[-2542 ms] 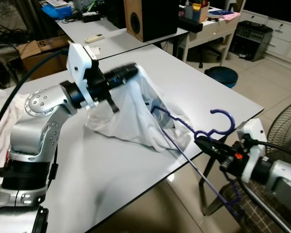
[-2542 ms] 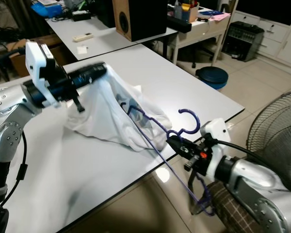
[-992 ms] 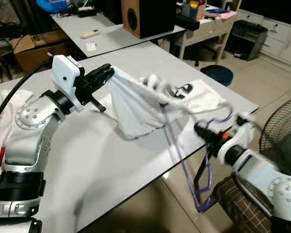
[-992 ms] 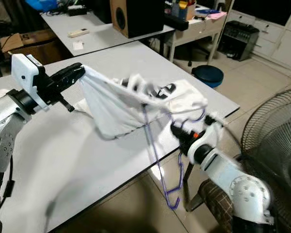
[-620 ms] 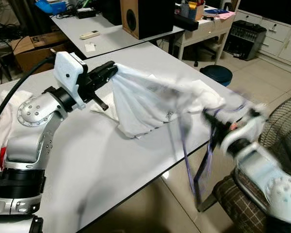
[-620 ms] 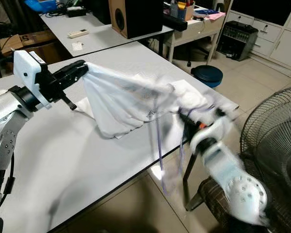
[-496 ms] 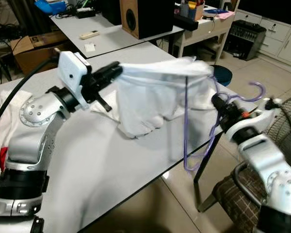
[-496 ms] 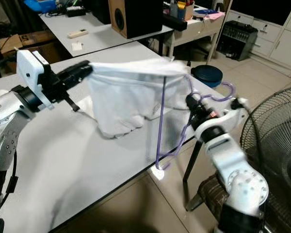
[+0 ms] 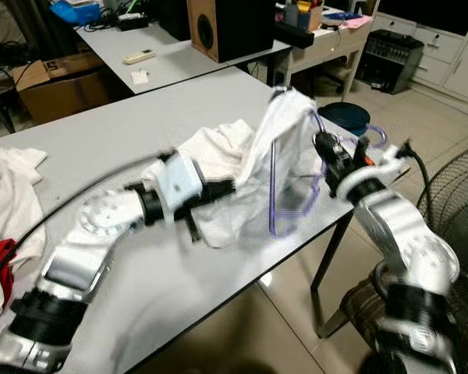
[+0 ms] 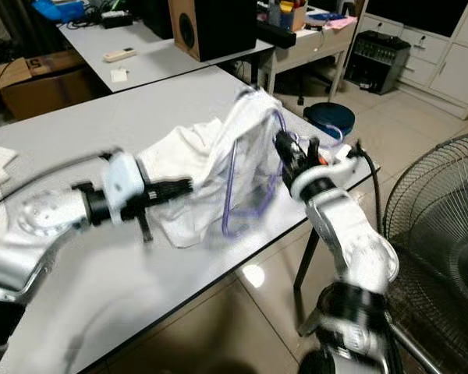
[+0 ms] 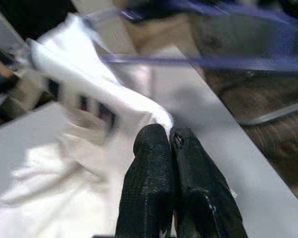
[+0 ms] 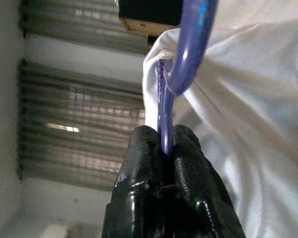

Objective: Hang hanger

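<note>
Both pincers closed: right pincer (image 9: 325,149) at centre-right grips the purple hanger (image 9: 290,204), on its side, only its upper end inside the white shirt (image 10: 234,152); left pincer (image 11: 171,144) pinches shirt cloth lower-left, above the tabletop (image 9: 164,273).

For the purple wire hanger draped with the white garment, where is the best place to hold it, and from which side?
Probably at the neck just below the hook, where the right gripper is shut on the purple wire hanger. That stem is bare; the white garment covers one shoulder. Come from the table's edge side, away from the left gripper, which pinches the cloth.
</note>
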`<state>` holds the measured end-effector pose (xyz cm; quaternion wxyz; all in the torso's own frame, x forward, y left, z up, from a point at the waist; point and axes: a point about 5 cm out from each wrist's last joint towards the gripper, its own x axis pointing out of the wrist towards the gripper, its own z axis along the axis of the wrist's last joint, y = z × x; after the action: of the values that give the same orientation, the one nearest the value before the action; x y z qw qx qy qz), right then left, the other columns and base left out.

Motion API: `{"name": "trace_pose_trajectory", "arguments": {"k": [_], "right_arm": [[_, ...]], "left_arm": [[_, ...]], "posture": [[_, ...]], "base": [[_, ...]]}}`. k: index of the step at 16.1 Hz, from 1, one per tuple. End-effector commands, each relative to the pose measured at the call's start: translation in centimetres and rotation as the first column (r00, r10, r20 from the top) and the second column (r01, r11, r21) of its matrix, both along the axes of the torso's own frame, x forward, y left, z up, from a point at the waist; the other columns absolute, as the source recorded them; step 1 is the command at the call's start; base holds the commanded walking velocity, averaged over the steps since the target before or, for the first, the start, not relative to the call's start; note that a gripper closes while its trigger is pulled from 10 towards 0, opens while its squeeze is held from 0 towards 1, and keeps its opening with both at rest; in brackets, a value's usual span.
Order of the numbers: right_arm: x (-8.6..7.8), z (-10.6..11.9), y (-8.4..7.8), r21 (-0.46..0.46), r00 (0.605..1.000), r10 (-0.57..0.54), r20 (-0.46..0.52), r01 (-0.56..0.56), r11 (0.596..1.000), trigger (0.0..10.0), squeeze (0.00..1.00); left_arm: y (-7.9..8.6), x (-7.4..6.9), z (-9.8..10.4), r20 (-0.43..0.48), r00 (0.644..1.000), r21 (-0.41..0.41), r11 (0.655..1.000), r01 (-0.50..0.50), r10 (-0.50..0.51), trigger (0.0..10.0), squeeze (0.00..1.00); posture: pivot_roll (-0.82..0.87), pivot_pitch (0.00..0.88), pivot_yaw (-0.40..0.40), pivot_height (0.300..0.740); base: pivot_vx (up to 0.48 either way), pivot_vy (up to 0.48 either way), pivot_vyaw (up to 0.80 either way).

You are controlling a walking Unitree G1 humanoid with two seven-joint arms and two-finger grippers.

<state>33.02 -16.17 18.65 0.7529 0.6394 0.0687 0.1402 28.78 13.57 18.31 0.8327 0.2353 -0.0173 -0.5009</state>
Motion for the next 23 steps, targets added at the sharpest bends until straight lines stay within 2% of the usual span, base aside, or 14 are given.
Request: {"name": "trace_pose_trajectory", "arguments": {"k": [1, 3, 6, 8, 11, 13, 15, 17, 18, 19, 21, 23], "right_arm": [[0.6, 0.1, -1.3, 0.016, 0.997, -0.078, -0.001, 0.078, 0.997, 10.0, 0.00], [1.4, -0.2, -2.2, -0.025, 0.990, -0.137, -0.023, 0.137, 0.990, 10.0, 0.00], [2.4, -0.1, -2.3, -0.056, 0.985, -0.173, -0.026, 0.171, 0.984, 10.0, 0.00], [3.2, 0.0, -2.3, -0.030, 0.979, -0.203, -0.032, 0.202, 0.979, 10.0, 0.00], [4.2, 0.4, -1.6, -0.026, 0.980, -0.196, -0.022, 0.196, 0.980, 10.0, 0.00], [5.2, 0.5, -0.5, -0.078, 0.983, -0.184, -0.013, 0.182, 0.980, 10.0, 0.00], [5.6, 0.4, -0.2, -0.076, 0.983, -0.182, -0.018, 0.181, 0.981, 10.0, 0.00], [5.9, 0.4, 1.0, -0.117, 0.990, -0.143, -0.010, 0.141, 0.983, 10.0, 0.00], [6.0, 0.3, 1.6, -0.145, 0.992, -0.126, -0.007, 0.123, 0.982, 10.0, 0.00], [6.1, 0.1, 2.2, -0.141, 0.993, -0.116, -0.010, 0.113, 0.984, 10.0, 0.00], [6.2, 0.1, 2.4, -0.126, 0.993, -0.116, -0.010, 0.114, 0.985, 10.0, 0.00], [6.1, 0.2, 2.9, -0.134, 0.995, -0.095, -0.005, 0.094, 0.986, 10.0, 0.00]], "left_arm": [[0.6, -0.3, -0.1, -0.015, 1.000, 0.028, 1.000, 0.007, -0.007, 0.0, 0.00], [0.7, -0.7, 0.3, -0.052, 0.998, -0.035, 0.999, 0.031, -0.032, 0.0, 0.00], [-0.7, -1.3, 0.8, -0.081, 0.990, -0.119, 0.987, 0.107, -0.117, 0.0, 0.00], [-1.7, -1.6, 0.6, -0.108, 0.980, -0.135, 0.979, 0.151, -0.166, 0.0, 0.00], [-2.2, -1.3, -0.2, -0.125, 0.979, -0.097, 0.984, 0.151, -0.162, 0.0, 0.00], [-3.4, -1.2, 0.5, -0.119, 0.970, -0.134, 0.972, 0.195, -0.211, 0.0, 0.00], [-3.8, -1.3, 0.7, -0.126, 0.961, -0.134, 0.965, 0.227, -0.244, 0.0, 0.00], [-4.7, -1.3, 1.1, -0.120, 0.953, -0.174, 0.951, 0.256, -0.279, 0.0, 0.00], [-5.2, -1.3, 1.5, -0.121, 0.946, -0.203, 0.940, 0.274, -0.302, 0.0, 0.00], [-6.1, -1.8, 1.7, -0.151, 0.919, -0.228, 0.917, 0.327, -0.365, 0.0, 0.00], [-6.7, -2.3, 1.5, -0.183, 0.893, -0.224, 0.902, 0.369, -0.411, 0.0, 0.00], [-6.9, -1.0, 1.4, -0.133, 0.938, -0.212, 0.934, 0.288, -0.319, 0.0, 0.00]], "posture": [[0.00, 0.000, 0.051, 0.740], [0.00, 0.000, 0.048, 0.740], [0.00, 0.000, 0.052, 0.740], [0.01, 0.000, 0.054, 0.740], [0.01, 0.000, 0.051, 0.740], [0.01, 0.000, 0.046, 0.740], [0.02, 0.000, 0.040, 0.740], [0.02, 0.000, 0.035, 0.740], [0.02, 0.000, 0.035, 0.740], [0.02, 0.000, 0.036, 0.740], [0.02, 0.000, 0.040, 0.740], [0.02, 0.000, 0.046, 0.740]], "base": [[0.000, 0.000, 0.00], [0.000, 0.000, 0.00], [0.000, 0.000, 0.00], [0.000, 0.000, 0.00], [0.000, 0.000, 0.00], [0.000, 0.000, 0.00], [0.000, 0.000, 0.00], [0.000, 0.000, 0.00], [0.000, 0.000, 0.00], [0.000, 0.000, 0.00], [0.000, 0.000, 0.00], [0.000, 0.000, 0.00]]}}
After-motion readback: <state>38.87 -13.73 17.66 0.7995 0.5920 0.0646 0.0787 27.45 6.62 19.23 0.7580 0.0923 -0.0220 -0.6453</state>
